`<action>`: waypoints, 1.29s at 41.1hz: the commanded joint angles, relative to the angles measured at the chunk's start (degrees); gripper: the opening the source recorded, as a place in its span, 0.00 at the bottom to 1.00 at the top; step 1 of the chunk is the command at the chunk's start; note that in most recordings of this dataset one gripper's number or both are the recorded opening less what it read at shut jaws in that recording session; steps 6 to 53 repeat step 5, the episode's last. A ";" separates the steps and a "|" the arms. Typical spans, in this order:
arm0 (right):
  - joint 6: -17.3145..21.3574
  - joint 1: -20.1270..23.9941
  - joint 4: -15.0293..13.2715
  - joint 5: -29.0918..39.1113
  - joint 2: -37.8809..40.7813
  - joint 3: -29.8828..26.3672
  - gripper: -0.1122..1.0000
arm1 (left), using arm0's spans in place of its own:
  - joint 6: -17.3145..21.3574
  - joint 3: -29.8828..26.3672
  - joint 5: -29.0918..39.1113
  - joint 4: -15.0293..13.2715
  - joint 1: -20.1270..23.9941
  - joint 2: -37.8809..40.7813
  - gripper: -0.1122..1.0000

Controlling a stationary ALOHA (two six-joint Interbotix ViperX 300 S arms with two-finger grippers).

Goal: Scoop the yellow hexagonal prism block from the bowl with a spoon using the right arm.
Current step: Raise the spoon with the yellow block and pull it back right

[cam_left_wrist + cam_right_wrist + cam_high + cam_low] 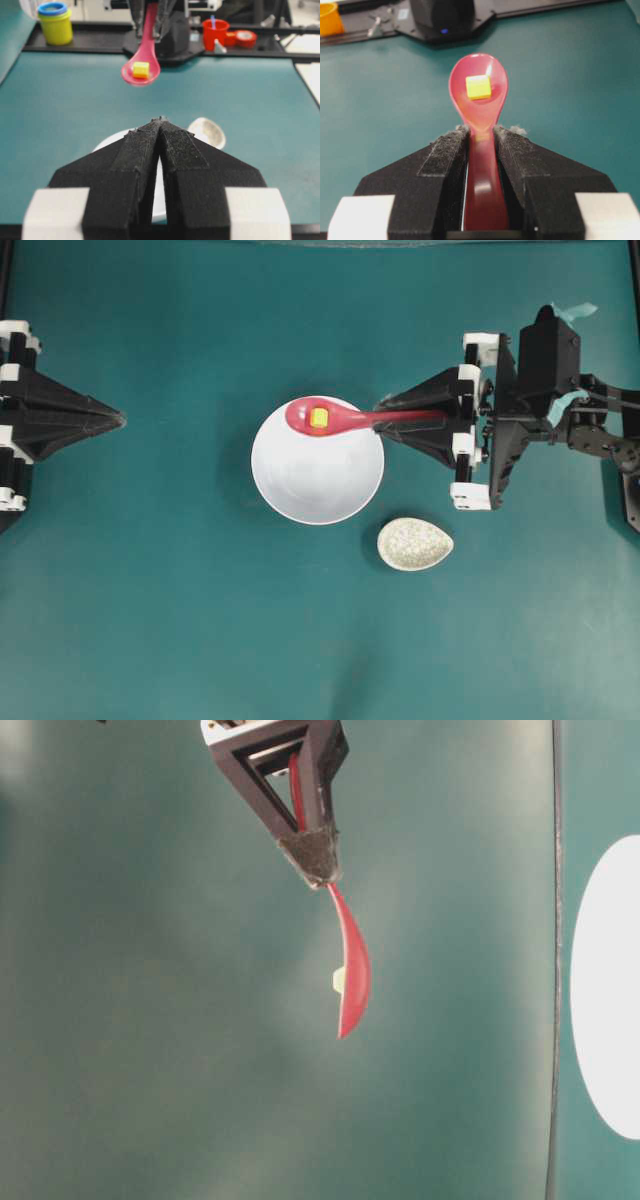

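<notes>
Teal matte bench (150, 620) fills the overhead view, with black trays and pots along its far edge in the left wrist view. Right gripper (385, 418) is clamped on the spoon (340, 418) handle: both fuzzy black pads press the handle sides, jaws only as wide as the handle, per the right wrist view (481, 135). Spoon is glossy pink-red, oval scoop, short straight handle, held about level and lifted off the bench in the table-level view (352, 965). Block (319, 418) sits in the scoop, near its middle; tiny, bright yellow, flat top, matte (478, 86). In the overhead view the scoop lies over the bowl's (310, 480) upper rim, toward the bench's far edge. Bowl is round, plain white, smooth, near the bench centre. Spoon rest (414, 543) is egg-shaped, beige, speckled, just beside the bowl on its lower right, apart from it. Left gripper (118, 420) is closed with nothing in it, pads meeting at the tips (160, 122); it sits near the bench's left edge, well apart from the bowl. Right arm (540, 380) is black with white parts and teal tape.
</notes>
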 commanded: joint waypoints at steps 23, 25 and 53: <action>0.09 0.18 -0.18 0.18 -0.88 -0.70 0.32 | -0.09 -1.23 -1.05 0.18 0.09 2.29 0.10; 0.09 0.18 -0.18 0.18 -0.88 -0.70 0.32 | -0.09 -1.23 -1.05 0.18 0.09 2.29 0.10; 0.09 0.18 -0.18 0.18 -0.88 -0.70 0.32 | -0.09 -1.23 -1.05 0.18 0.09 2.29 0.10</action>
